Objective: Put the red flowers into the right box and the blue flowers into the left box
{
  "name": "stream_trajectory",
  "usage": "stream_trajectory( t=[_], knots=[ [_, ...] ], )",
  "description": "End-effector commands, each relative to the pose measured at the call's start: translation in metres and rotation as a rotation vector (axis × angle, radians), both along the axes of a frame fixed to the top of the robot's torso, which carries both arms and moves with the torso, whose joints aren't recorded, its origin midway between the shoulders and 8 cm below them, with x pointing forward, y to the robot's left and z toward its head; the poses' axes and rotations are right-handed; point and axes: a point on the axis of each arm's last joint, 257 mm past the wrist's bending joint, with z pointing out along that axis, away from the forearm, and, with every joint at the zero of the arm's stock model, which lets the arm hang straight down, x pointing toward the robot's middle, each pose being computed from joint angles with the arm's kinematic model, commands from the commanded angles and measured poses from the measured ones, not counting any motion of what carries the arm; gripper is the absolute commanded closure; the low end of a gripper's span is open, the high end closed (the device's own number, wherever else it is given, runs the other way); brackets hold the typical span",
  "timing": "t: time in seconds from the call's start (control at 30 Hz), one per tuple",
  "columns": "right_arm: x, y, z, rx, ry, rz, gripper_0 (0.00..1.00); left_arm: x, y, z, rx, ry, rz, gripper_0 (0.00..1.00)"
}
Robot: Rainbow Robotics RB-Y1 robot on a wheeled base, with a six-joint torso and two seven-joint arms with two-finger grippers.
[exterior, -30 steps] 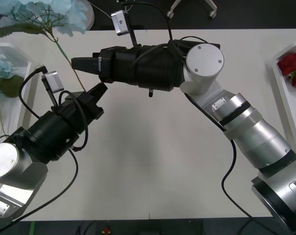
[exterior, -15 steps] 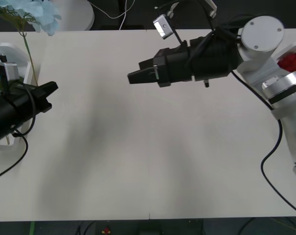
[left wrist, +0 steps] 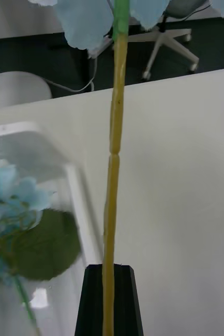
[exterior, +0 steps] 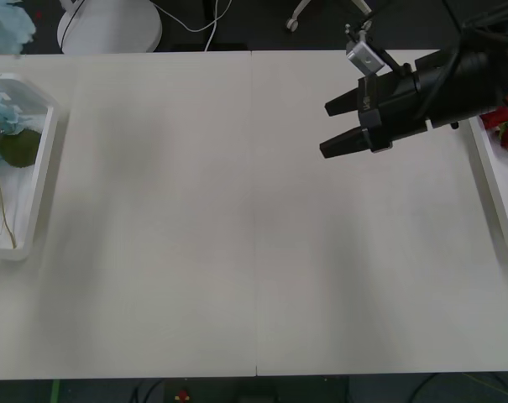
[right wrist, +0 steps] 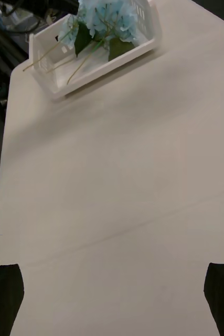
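The left box (exterior: 44, 168) sits at the table's left edge with blue flowers (exterior: 0, 113) already in it. The left gripper (left wrist: 109, 294) is clamped on one more blue stem (left wrist: 114, 157) — thin, light, a bit springy, so low on the stem seems the sensible hold. The table (exterior: 254, 252) between the boxes is open. The right gripper (exterior: 337, 128) hovers spread wide, holding nothing, near the right box (exterior: 497, 180) and its red flowers (exterior: 499, 112).

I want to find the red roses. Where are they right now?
The red flowers lie in the right box at the table's far right edge in the front view, just behind the open right gripper.
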Motion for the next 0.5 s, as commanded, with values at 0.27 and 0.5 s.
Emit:
stream_trajectory(
  t=[0.27, 0.5],
  knots=[
    [-0.006, -0.036, 0.068, 0.003, -0.207, 0.100, 0.00, -0.044, 0.152, 0.028, 0.129, 0.068, 0.422, 1.00],
    [-0.010, -0.047, 0.068, -0.003, -0.193, 0.092, 0.00, -0.091, 0.210, -0.007, 0.210, 0.200, 0.635, 1.00]
  ],
)
